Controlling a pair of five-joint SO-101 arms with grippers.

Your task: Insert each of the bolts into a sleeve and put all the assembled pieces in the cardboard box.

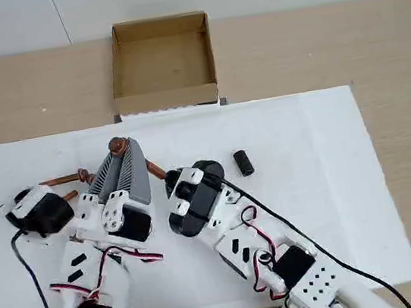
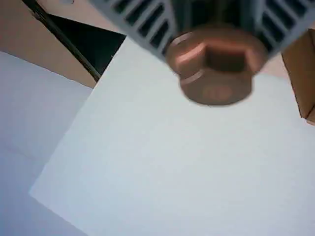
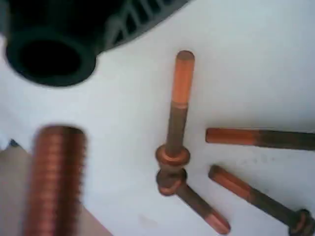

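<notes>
- Our left gripper (image 2: pixel 216 17) is clamped on a copper-coloured bolt (image 2: pixel 216 66) just behind its flanged hex head, which juts past the ribbed grey fingers (image 2: pixel 142 17).
- In the high view that bolt's head sits over the white sheet (image 1: pixel 328 206), short of the cardboard box (image 1: pixel 167 98).
- Our right gripper (image 1: pixel 175 183) is closed around a black sleeve (image 3: pixel 49 78), whose open bore faces the wrist camera.
- A threaded shaft (image 3: pixel 56 182) shows near that sleeve without entering it.
- Four loose bolts (image 3: pixel 177 108) lie on the sheet, two of them head to head.
- A second sleeve (image 1: pixel 243 162) lies on the sheet just beside the right arm.
- The box stands open on the table (image 1: pixel 374 46) at the sheet's far edge.
</notes>
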